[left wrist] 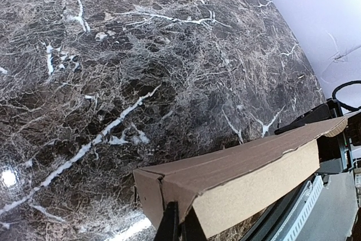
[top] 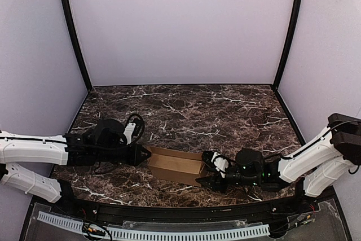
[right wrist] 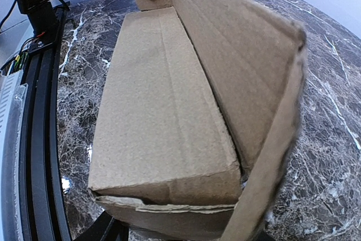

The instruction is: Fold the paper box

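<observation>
While both ends are held, the box (top: pixel 175 165) is kept lying lengthwise near the front edge of the counter (top: pixel 192 111), about mid-width, between the two arms. The left claw (top: pixel 148 155) is nipped on the left end flap (right wrist: pixel 148 2); the card is thin, so the fingers look fully together. The right claw (top: pixel 205 171) is set half apart and appears clamped across the right end, which sits between its fingers.

The box is only partly formed. One long wall (right wrist: pixel 237 43) is stood up, the right end flap (right wrist: pixel 276 139) is swung out untucked, and the top is left open.

The opposed end grips are probably meant to stop the blank sliding while creases are worked. Mid-task is judged, as no tabs are seen locked. One end will likely need to be released for tucking. The card could be buckled or torn if pulled hard.
</observation>
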`<act>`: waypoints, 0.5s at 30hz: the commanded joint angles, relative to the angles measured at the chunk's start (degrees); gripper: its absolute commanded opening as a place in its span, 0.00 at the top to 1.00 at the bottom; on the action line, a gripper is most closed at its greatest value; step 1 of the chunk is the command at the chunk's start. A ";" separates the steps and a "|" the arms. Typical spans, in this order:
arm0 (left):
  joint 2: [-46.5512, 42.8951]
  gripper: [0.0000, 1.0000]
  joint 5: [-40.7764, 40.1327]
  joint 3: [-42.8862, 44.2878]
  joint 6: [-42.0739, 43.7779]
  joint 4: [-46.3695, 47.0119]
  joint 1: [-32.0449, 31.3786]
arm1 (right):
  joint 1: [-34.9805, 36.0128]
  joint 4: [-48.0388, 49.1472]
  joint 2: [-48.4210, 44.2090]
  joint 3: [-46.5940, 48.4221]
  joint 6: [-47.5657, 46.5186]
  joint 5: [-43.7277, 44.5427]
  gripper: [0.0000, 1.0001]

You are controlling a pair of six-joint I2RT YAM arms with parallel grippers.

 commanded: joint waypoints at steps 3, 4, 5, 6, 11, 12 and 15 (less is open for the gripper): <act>0.71 1.00 0.80 -2.17 0.57 -9.66 -2.69 | 0.24 3.32 0.59 1.03 0.67 4.55 0.78; 0.59 0.99 0.14 -2.17 0.68 -10.26 -2.69 | 0.33 3.08 0.46 1.05 0.63 4.69 0.78; 0.23 1.00 -0.03 -2.11 0.93 -11.43 -2.76 | 0.38 2.93 0.40 1.05 0.57 4.86 0.78; 0.09 1.00 -1.22 -2.07 1.03 -11.98 -2.77 | 0.43 2.96 0.28 1.01 0.63 4.91 0.78; -2.41 1.00 -4.33 -3.38 -0.40 -13.33 -2.79 | 0.66 3.00 0.56 1.18 0.91 5.49 0.78; -2.69 1.00 -4.42 -3.55 -0.90 -13.27 -2.83 | 0.65 3.00 0.63 1.27 0.91 5.62 0.78; -3.32 1.00 -4.20 -4.14 -1.71 -12.93 -2.83 | 0.84 3.04 1.03 1.56 1.03 5.79 0.78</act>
